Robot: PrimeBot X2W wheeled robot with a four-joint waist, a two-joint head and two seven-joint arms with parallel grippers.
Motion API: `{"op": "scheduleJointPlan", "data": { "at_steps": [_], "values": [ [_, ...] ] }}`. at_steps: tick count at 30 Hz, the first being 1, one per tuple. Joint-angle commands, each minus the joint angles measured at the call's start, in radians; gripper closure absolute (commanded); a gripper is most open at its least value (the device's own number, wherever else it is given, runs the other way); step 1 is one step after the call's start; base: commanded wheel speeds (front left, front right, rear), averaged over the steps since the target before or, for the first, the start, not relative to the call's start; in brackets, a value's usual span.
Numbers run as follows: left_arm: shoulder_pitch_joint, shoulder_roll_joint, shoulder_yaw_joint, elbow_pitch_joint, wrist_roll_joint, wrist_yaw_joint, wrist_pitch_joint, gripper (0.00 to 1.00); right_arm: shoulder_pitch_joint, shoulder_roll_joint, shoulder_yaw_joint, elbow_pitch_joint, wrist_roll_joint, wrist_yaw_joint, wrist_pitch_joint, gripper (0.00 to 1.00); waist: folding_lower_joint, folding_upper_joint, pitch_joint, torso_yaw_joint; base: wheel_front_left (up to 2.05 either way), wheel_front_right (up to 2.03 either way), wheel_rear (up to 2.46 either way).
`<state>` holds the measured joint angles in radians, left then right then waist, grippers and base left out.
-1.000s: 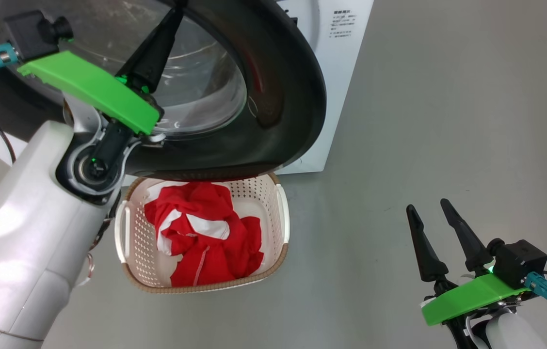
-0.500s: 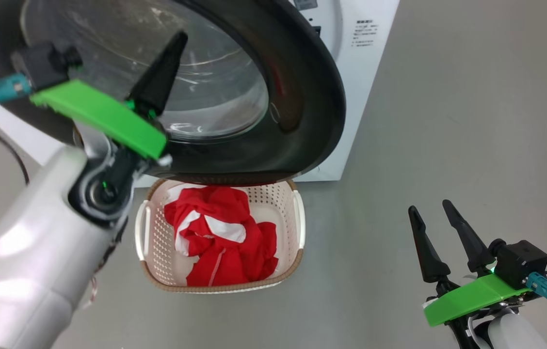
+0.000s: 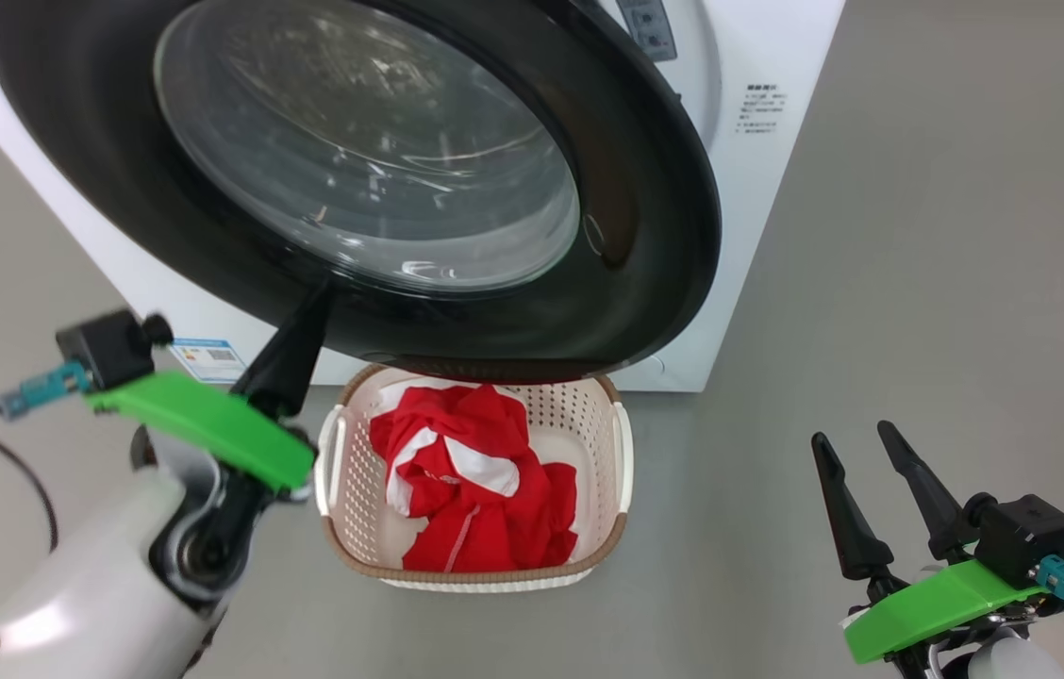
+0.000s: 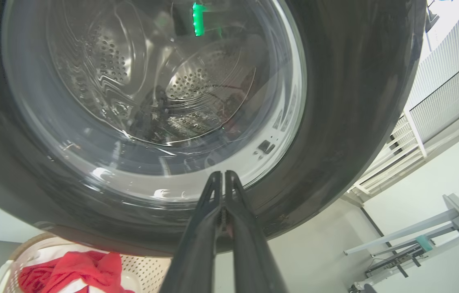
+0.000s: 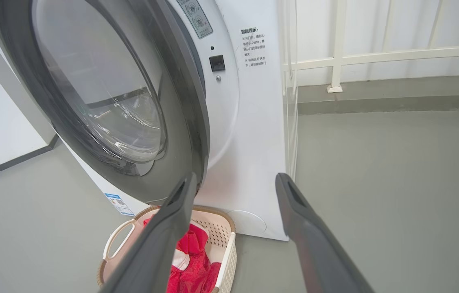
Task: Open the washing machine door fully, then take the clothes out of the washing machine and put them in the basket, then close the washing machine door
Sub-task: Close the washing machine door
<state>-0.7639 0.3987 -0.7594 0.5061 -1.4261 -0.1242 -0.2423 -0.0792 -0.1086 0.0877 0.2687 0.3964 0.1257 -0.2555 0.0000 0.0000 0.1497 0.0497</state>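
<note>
Red clothes [image 3: 485, 490] lie heaped in the cream basket [image 3: 494, 572] on the floor, just below the washing machine door [image 3: 645, 236], which I see standing ajar from the washing machine [image 3: 777, 189]; my left gripper [image 4: 223, 177] is clenched on nothing, tips before the door's lower rim; my right gripper [image 3: 853, 436] hangs spread wide, well apart.

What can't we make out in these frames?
1. Whether the steel drum is empty: left wrist view, reflections on the round black-rimmed glass washing machine door obscure it.
2. Far end of the cream perforated plastic basket: head view, under the door rim.
3. Whether the left gripper touches the door: head view, blurred, dark on dark.
4. Printed text on the white washing machine: head view, too small.
</note>
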Motion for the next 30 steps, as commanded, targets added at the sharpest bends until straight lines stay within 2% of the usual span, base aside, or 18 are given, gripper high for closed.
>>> {"op": "scheduleJointPlan", "data": {
  "at_steps": [1, 2, 4, 9, 20, 30],
  "values": [
    [0.003, 0.048, 0.037, -0.007, 0.030, -0.007, -0.013, 0.04, 0.004, -0.015, 0.021, -0.021, -0.001, 0.005, -0.006, 0.00, 0.0000, 0.0000, -0.016, 0.014, 0.00, 0.00, 0.00],
    [0.020, 0.052, 0.039, -0.003, 0.041, -0.007, -0.016, 0.00, 0.008, -0.016, 0.021, -0.020, 0.000, 0.005, -0.006, 0.00, 0.0000, 0.0000, -0.020, 0.017, 0.00, 0.00, 0.00],
    [0.057, 0.060, 0.064, 0.002, 0.059, -0.007, -0.018, 0.00, 0.015, -0.018, 0.023, -0.019, 0.002, 0.005, -0.006, 0.00, 0.0000, 0.0000, -0.028, 0.021, 0.00, 0.00, 0.00],
    [0.166, 0.060, 0.181, -0.012, 0.181, -0.007, -0.019, 0.00, 0.034, -0.023, 0.019, -0.021, 0.005, 0.005, -0.006, 0.00, 0.0000, 0.0000, -0.042, 0.036, 0.00, 0.00, 0.00],
    [0.430, 0.005, 0.425, -0.062, 0.476, -0.007, -0.019, 0.00, 0.060, -0.034, 0.031, -0.014, 0.013, 0.005, -0.006, 0.00, 0.0000, 0.0000, -0.071, 0.045, 0.00, 0.00, 0.00],
    [0.606, -0.087, 0.643, -0.139, 0.783, -0.007, -0.019, 0.00, 0.079, -0.046, 0.035, -0.009, 0.021, 0.005, -0.006, 0.00, 0.0000, 0.0000, -0.092, 0.036, 0.00, 0.00, 0.00]
  ]
}}
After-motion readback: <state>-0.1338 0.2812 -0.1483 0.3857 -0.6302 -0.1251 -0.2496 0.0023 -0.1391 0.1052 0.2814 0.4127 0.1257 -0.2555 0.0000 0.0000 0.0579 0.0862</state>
